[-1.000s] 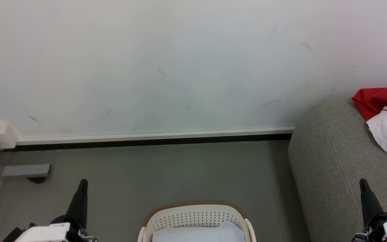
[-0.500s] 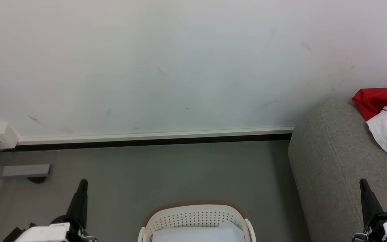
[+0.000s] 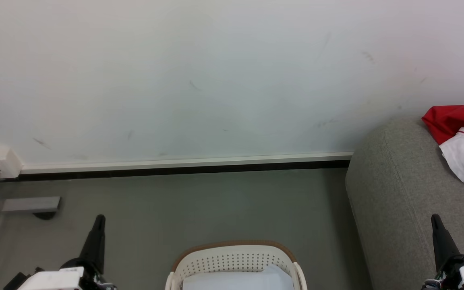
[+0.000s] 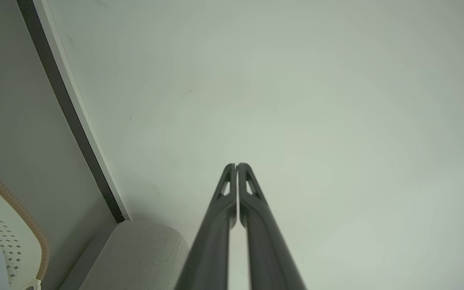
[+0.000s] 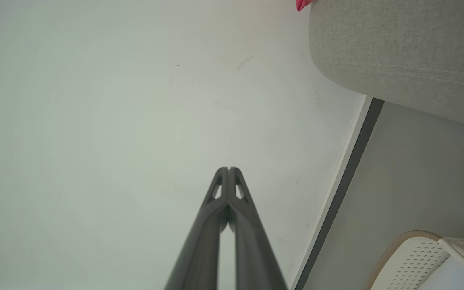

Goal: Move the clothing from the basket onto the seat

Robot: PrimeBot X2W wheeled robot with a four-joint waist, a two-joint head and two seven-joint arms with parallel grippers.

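Tips pressed together, nothing held: left claw point(image 4: 237, 165), right claw point(image 5: 229, 168). Between them, basket point(image 3: 236, 259); beyond right claw, clothing point(image 3: 453, 119) lies on seat point(image 3: 393, 189).

Clothing point(image 3: 457, 119): bright red with a white panel and thin red stripe, crumpled, lying on the seat at the right edge of the frame, partly cut off.
Seat point(image 3: 397, 193): grey woven upholstery, rounded corner, right side.
Basket point(image 3: 232, 257): cream, perforated, brown rim, upright, bottom centre; holds a pale bluish-white mass point(image 3: 236, 280), perhaps cloth.
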